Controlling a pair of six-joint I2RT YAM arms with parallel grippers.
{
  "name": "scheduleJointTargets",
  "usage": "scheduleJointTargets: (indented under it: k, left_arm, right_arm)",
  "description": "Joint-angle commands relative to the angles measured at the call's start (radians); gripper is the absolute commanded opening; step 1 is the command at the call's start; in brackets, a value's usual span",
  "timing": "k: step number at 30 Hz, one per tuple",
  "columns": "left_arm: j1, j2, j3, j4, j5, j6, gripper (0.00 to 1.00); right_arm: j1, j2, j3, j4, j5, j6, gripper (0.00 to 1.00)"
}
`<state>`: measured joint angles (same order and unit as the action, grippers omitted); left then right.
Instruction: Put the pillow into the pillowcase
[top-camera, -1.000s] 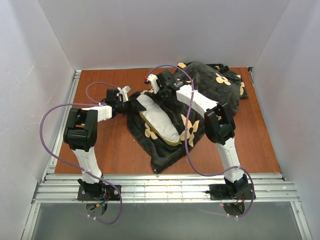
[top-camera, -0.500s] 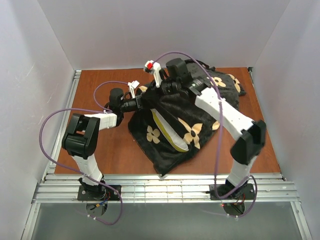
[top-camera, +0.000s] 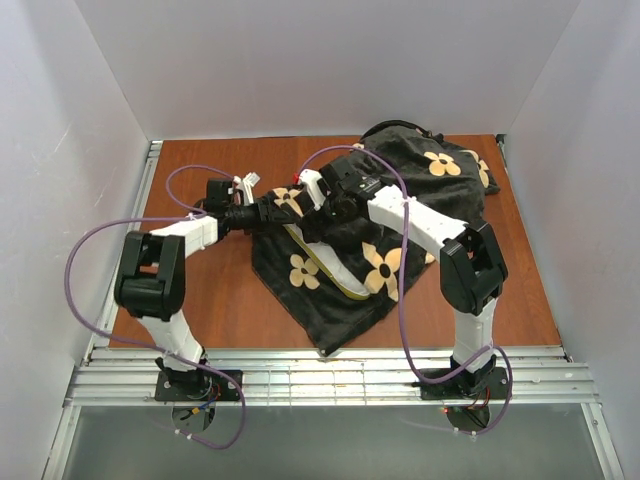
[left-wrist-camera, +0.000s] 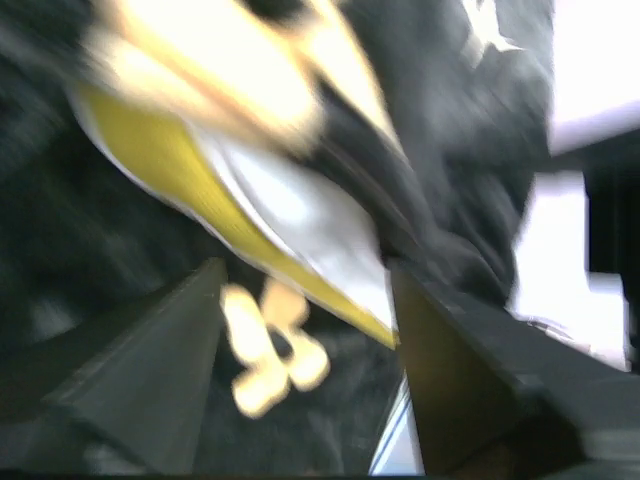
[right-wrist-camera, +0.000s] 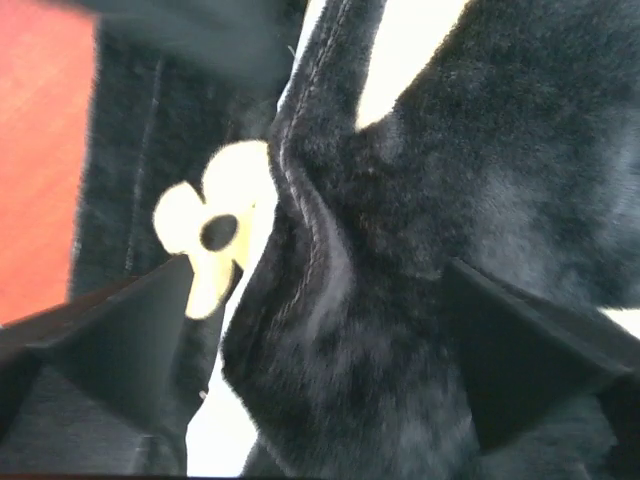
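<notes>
Almost inside: pillow nearly covered, both grippers at the mouth of the case.

Nearest the arms, the pillowcase (top-camera: 335, 310) lies flat on the brown table (top-camera: 210, 300), black plush with tan flowers. Only a narrow strip of the pillow (top-camera: 322, 255) shows, white soft cloth with a yellow band. Behind it the left gripper (top-camera: 268, 211) and right gripper (top-camera: 303, 200) meet at the opening, both with fingers spread; a thick plush fold sits between the right ones, not pinched. Farther back the case is bunched. Next, I judge, they must catch the hem and draw it over this last strip.
</notes>
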<state>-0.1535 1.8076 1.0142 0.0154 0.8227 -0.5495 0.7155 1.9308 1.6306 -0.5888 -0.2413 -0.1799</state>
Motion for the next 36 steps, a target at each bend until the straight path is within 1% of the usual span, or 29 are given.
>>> scheduleJointTargets:
  k: [1, 3, 4, 5, 7, 10, 11, 16, 20, 21, 22, 23, 24, 25, 27, 28, 29, 30, 31, 32, 33, 34, 36]
  left_arm:
    - [0.011, -0.229, -0.015, -0.190, 0.022, 0.126, 0.68]
    - [0.026, -0.304, -0.051, -0.216, 0.020, 0.115, 0.70]
    - [0.029, -0.364, -0.061, -0.222, 0.012, 0.106, 0.76]
    - [0.034, -0.395, -0.074, -0.242, 0.000, 0.093, 0.77]
    - [0.043, -0.448, -0.092, -0.276, -0.043, 0.089, 0.77]
    - [0.051, -0.510, -0.118, -0.315, -0.132, 0.065, 0.78]
    - [0.054, -0.522, -0.126, -0.322, -0.149, 0.050, 0.78]
    - [0.094, -0.571, -0.180, -0.327, -0.215, 0.010, 0.78]
    - [0.118, -0.602, -0.219, -0.282, -0.229, -0.016, 0.79]
    - [0.123, -0.603, -0.223, -0.281, -0.229, -0.021, 0.79]
    - [0.126, -0.600, -0.227, -0.278, -0.237, -0.027, 0.79]
    - [0.129, -0.597, -0.233, -0.279, -0.238, -0.033, 0.79]
    - [0.140, -0.590, -0.238, -0.279, -0.237, -0.043, 0.79]
    - [0.144, -0.585, -0.244, -0.287, -0.235, -0.053, 0.79]
    - [0.152, -0.573, -0.247, -0.288, -0.201, -0.066, 0.77]
    - [0.152, -0.574, -0.249, -0.281, -0.189, -0.070, 0.75]
    - [0.147, -0.577, -0.252, -0.278, -0.178, -0.076, 0.74]
    - [0.141, -0.585, -0.250, -0.275, -0.178, -0.078, 0.70]
    - [0.128, -0.591, -0.244, -0.279, -0.189, -0.057, 0.69]
    - [0.088, -0.594, -0.229, -0.287, -0.209, -0.046, 0.68]
    - [0.065, -0.600, -0.226, -0.292, -0.261, -0.040, 0.67]
    - [0.042, -0.600, -0.223, -0.293, -0.287, -0.035, 0.66]
    - [-0.026, -0.581, -0.210, -0.287, -0.350, -0.040, 0.65]
  right_arm:
    - [0.056, -0.068, 0.078, -0.042, 0.115, -0.044, 0.99]
    - [0.100, -0.073, 0.058, -0.049, 0.201, -0.058, 0.99]
    - [0.149, -0.069, 0.048, -0.054, 0.236, -0.078, 0.99]
    - [0.172, -0.059, 0.040, -0.058, 0.331, -0.093, 0.99]
    - [0.211, -0.010, 0.023, -0.065, 0.413, -0.108, 0.99]
    - [0.211, 0.072, 0.020, -0.069, 0.548, -0.139, 0.99]
    - [0.205, 0.103, 0.012, -0.048, 0.607, -0.162, 0.99]
    - [0.147, 0.145, -0.015, -0.005, 0.632, -0.167, 0.99]
    - [0.125, 0.184, -0.021, 0.030, 0.649, -0.174, 0.98]
    - [0.115, 0.191, -0.025, 0.035, 0.642, -0.176, 0.94]
    - [0.113, 0.197, -0.028, 0.034, 0.620, -0.174, 0.82]
    - [0.110, 0.204, -0.028, 0.034, 0.610, -0.174, 0.72]
    - [0.101, 0.204, -0.026, 0.034, 0.593, -0.173, 0.53]
    - [0.096, 0.201, -0.015, 0.024, 0.552, -0.168, 0.02]
    - [0.067, 0.169, 0.052, 0.001, 0.464, -0.155, 0.01]
    - [0.050, 0.136, 0.081, -0.029, 0.324, -0.130, 0.01]
    - [0.029, 0.119, 0.148, -0.038, 0.250, -0.112, 0.01]
    - [-0.017, 0.103, 0.178, -0.051, 0.152, -0.095, 0.01]
    - [-0.042, 0.087, 0.199, -0.055, 0.007, -0.061, 0.01]
    - [-0.062, 0.062, 0.222, -0.059, -0.050, -0.043, 0.01]
    - [-0.098, 0.054, 0.250, -0.059, -0.109, -0.027, 0.01]
    - [-0.114, 0.040, 0.259, -0.057, -0.190, 0.009, 0.01]
    - [-0.148, 0.031, 0.267, -0.052, -0.268, 0.049, 0.01]
